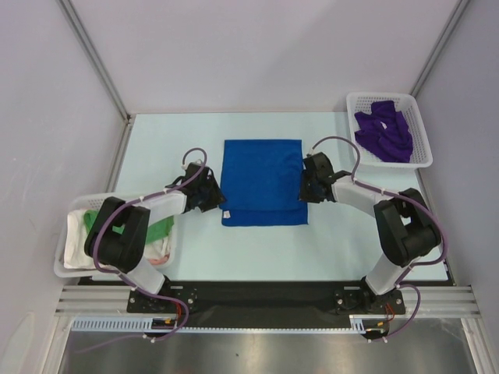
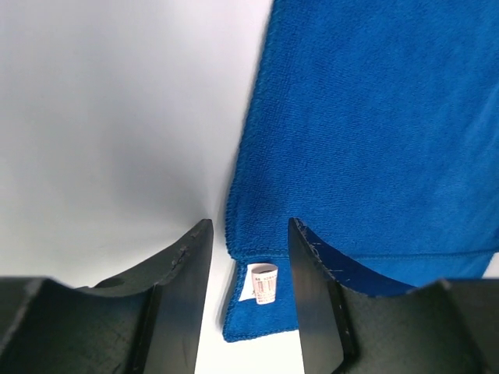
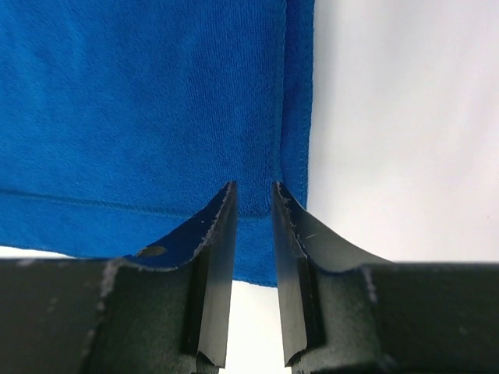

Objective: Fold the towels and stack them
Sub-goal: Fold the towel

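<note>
Both grippers sit low at the near corners of the blue towel (image 1: 262, 181), which lies flat on the surface (image 1: 351, 234) between them, partly folded, with its long axis running away from the arm bases. Seen from the left wrist, the left gripper (image 2: 249, 257) has its jaws apart, and the towel's left edge with a small white label (image 2: 263, 282) lies between them; nothing is pinched yet. Seen from the right wrist, the right gripper (image 3: 253, 214) has a narrower gap, standing over the towel's right edge just inside the hem, and I cannot tell if cloth is caught there. Each arm is equally near to its own corner. Beyond the towel the surface is bare up to the far edge, so I judge there is room to carry the near edge forward. A white basket (image 1: 419, 148) with purple towels (image 1: 383, 132) stands far right of the right gripper; another basket (image 1: 64, 257) is behind the left arm.
</note>
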You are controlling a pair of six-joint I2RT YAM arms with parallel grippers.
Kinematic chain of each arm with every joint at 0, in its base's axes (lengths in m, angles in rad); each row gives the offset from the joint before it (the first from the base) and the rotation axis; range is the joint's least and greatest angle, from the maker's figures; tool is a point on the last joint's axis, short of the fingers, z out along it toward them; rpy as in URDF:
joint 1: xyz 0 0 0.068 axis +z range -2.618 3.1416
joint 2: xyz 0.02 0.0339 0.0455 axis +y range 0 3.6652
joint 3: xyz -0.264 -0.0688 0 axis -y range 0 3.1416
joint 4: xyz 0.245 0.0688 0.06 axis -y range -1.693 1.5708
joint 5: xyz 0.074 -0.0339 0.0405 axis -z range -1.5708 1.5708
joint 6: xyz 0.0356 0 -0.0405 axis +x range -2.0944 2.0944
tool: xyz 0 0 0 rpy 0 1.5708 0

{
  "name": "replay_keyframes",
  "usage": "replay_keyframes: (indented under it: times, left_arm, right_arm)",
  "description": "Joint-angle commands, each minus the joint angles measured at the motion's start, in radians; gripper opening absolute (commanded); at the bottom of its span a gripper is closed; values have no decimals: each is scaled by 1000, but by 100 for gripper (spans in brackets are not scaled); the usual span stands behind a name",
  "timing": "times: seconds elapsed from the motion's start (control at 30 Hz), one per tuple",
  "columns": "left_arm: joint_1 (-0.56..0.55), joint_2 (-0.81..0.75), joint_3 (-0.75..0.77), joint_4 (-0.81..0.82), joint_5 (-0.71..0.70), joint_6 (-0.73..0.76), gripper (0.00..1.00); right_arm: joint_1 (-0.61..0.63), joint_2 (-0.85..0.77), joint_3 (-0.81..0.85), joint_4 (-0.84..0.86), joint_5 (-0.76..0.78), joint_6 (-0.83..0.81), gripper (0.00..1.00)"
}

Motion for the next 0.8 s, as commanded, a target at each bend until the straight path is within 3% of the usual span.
replay_keyframes:
  times: [0.0,0.5,0.77]
  left_arm:
    - [1,-2,-22,38,11,-17,49]
    - [1,32,-28,57,6,-14,41]
    - [1,35,-26,62,5,-13,30]
  right_arm:
    - [15,3,-17,28,30,24,29]
    - [24,1,-42,33,65,35,36]
    - [24,15,-48,53,48,44,35]
